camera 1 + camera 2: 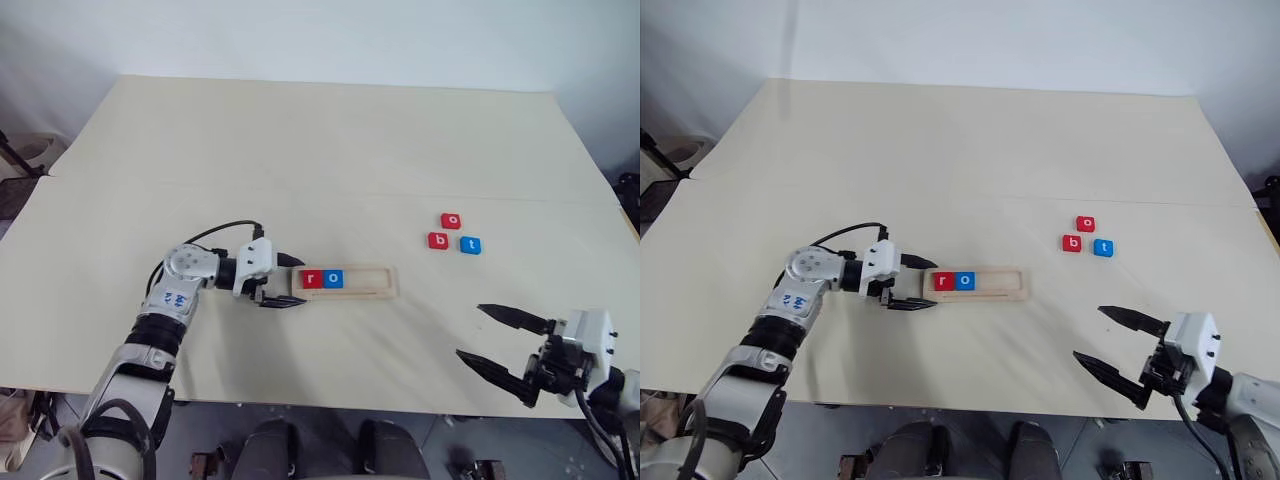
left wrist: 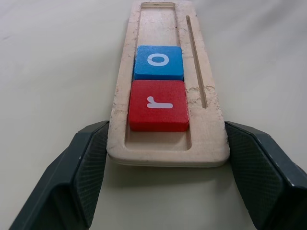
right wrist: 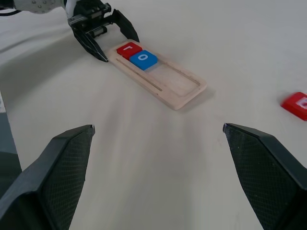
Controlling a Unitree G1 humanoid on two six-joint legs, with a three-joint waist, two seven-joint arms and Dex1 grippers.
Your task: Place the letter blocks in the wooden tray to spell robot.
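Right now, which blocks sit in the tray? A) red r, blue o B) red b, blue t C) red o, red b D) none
A: the wooden tray holds the red r block and the blue o block at its left end, while red o, red b and blue t lie on the table.

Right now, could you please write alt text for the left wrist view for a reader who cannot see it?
A pale wooden tray lies lengthwise on a cream table, holding a red r block at its near end and a blue o block behind it. The left gripper has one black finger on each side of that near end.
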